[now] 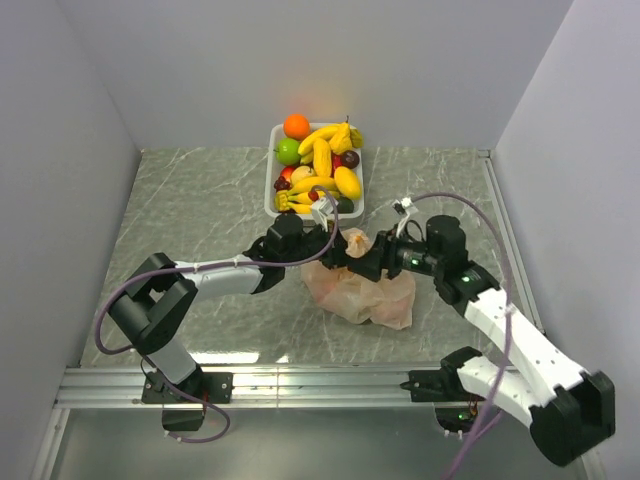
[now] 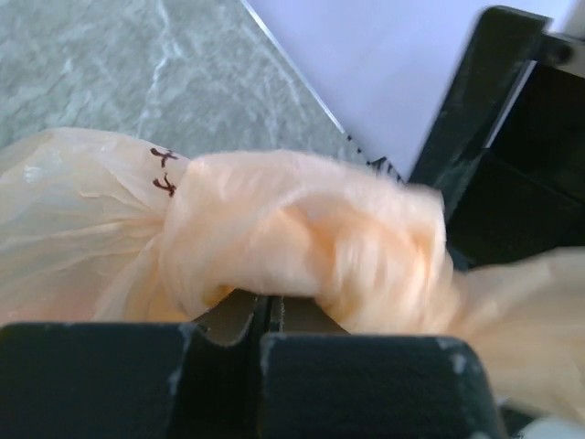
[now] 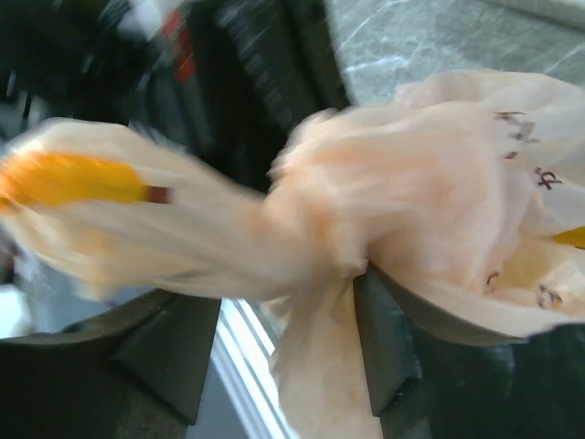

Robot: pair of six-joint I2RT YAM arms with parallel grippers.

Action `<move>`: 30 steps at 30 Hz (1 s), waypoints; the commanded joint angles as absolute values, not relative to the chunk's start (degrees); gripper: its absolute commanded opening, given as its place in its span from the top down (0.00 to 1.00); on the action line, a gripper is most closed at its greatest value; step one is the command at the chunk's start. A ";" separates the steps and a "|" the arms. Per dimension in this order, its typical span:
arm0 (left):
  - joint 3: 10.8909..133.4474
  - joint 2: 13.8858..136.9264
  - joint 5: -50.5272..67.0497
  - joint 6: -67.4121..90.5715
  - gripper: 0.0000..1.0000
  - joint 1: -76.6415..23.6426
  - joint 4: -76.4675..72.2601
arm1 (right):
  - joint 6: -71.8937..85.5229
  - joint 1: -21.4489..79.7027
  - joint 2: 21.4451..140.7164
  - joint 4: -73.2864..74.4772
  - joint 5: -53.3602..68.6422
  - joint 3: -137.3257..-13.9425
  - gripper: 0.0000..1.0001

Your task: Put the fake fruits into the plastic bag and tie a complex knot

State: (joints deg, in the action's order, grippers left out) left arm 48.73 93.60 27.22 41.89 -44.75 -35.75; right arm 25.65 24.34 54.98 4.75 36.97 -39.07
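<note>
The peach plastic bag (image 1: pixel 362 288) lies mid-table with its handles twisted into a knot (image 1: pixel 352 240) at its far end. My left gripper (image 1: pixel 322 246) is shut, its jaws pressed together under the knot (image 2: pixel 302 233), pinching the bag's plastic. My right gripper (image 1: pixel 356 264) is open at the knot (image 3: pixel 366 201). A flat handle end (image 3: pixel 320 366) hangs loose between its fingers (image 3: pixel 384 347). Yellow fruit (image 3: pixel 73 178) shows through the plastic. Many fake fruits (image 1: pixel 322 160) sit in the white tray (image 1: pixel 270 185) behind.
The tray stands at the back centre against the white wall. White walls close the left and right sides. A metal rail (image 1: pixel 300 380) runs along the near table edge by the arm bases.
</note>
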 commanded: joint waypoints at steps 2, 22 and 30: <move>48.69 92.81 29.35 43.24 1.00 -44.83 -43.68 | 8.90 21.19 46.24 23.08 41.38 -44.99 0.30; 52.11 95.71 28.92 40.96 1.00 -45.70 -34.90 | -4.12 -4.39 68.28 18.73 49.12 -51.15 0.64; 56.07 99.75 25.76 40.52 1.00 -46.14 -30.49 | -14.76 -2.03 77.33 23.02 58.26 -50.36 0.51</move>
